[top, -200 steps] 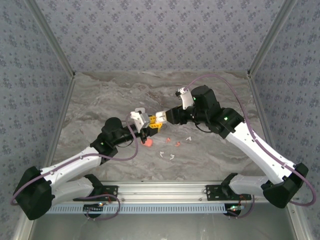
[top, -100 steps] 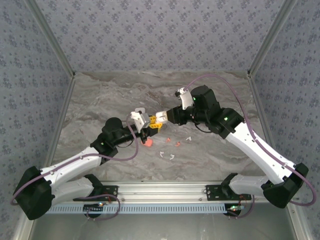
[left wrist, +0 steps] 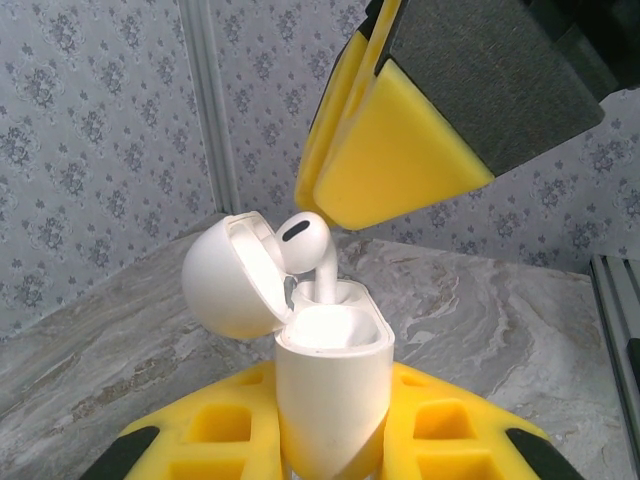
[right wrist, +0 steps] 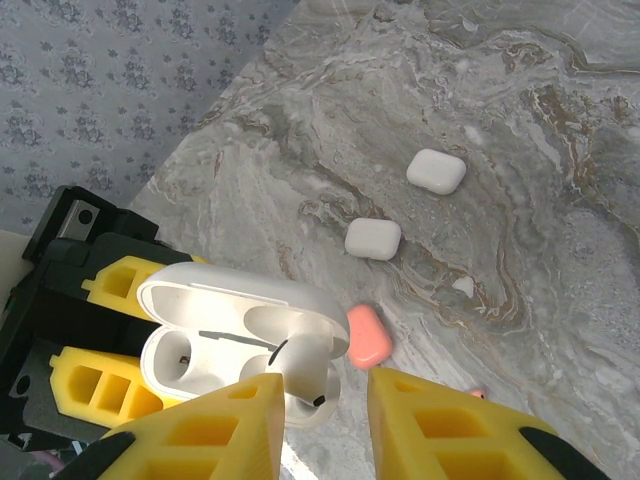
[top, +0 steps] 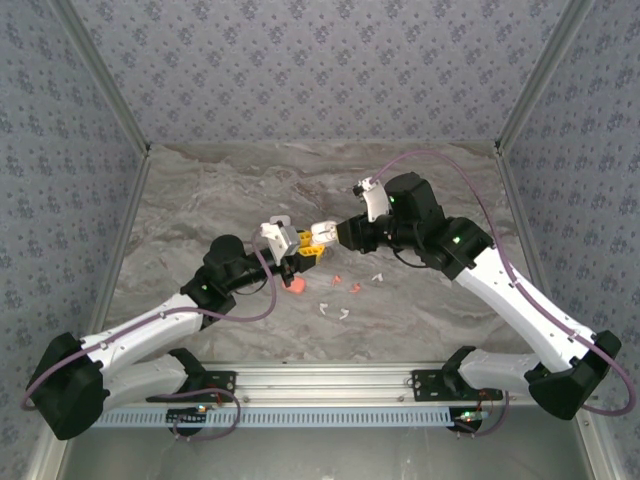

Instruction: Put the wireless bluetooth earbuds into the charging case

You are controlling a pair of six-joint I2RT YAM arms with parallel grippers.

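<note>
Marble table (top: 200,200), frame centre: earbud (left wrist: 305,240) half seated in case (left wrist: 330,370).
Left gripper (top: 297,248) clamps case upright for loading; right gripper (right wrist: 325,390), narrowly parted, just above.

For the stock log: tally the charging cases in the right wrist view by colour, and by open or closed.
Open white charging case: 1
Closed white charging cases: 2
Salmon-pink charging case: 1
Total: 4
</note>
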